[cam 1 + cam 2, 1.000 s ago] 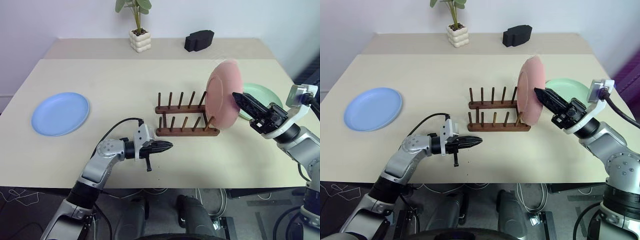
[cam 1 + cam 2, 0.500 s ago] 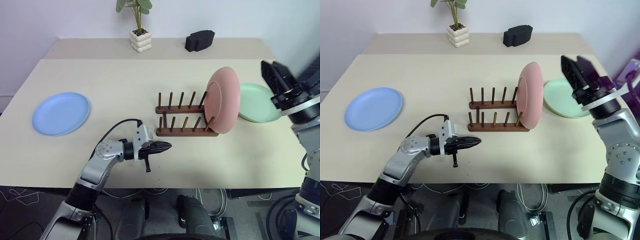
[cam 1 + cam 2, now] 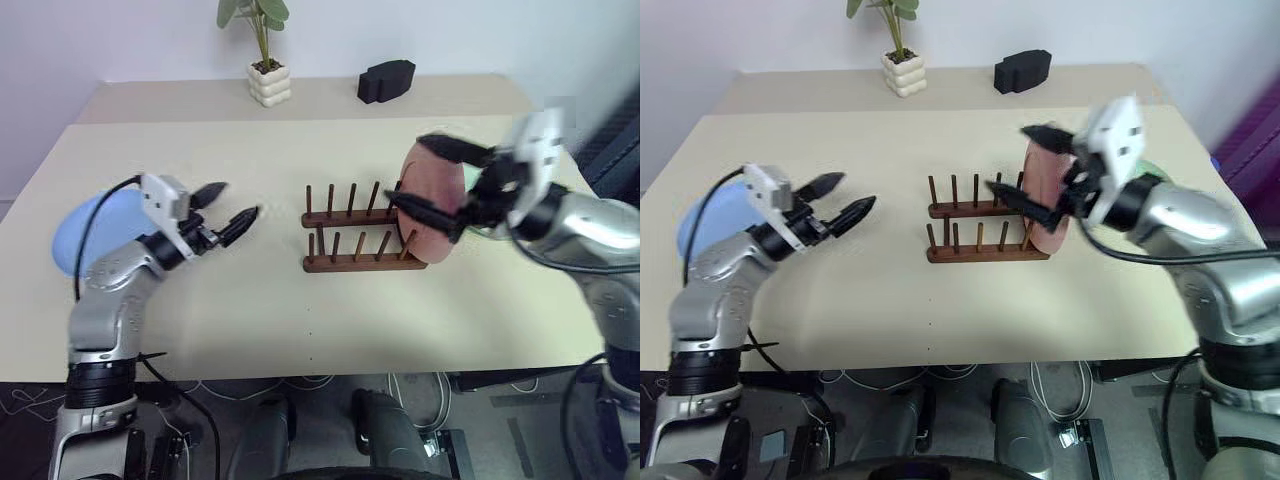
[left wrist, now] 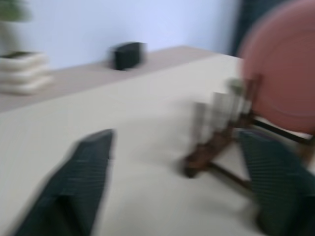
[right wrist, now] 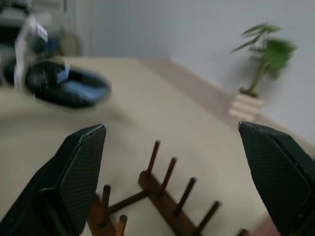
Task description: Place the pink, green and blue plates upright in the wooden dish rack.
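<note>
Pink plate racked, both grippers free for the next pick.

I'm seeing the pink plate standing upright at the right end of the wooden dish rack, held between pegs. Right gripper is hovering in front of it, fingers spread, holding nothing. Left gripper is spread too, sitting beside the blue plate. Green plate is lying mostly hidden behind the right arm.

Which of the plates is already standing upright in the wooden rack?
The pink plate. It stands on edge at the right end of the wooden dish rack, while the blue plate lies flat on the table at the left.
</note>
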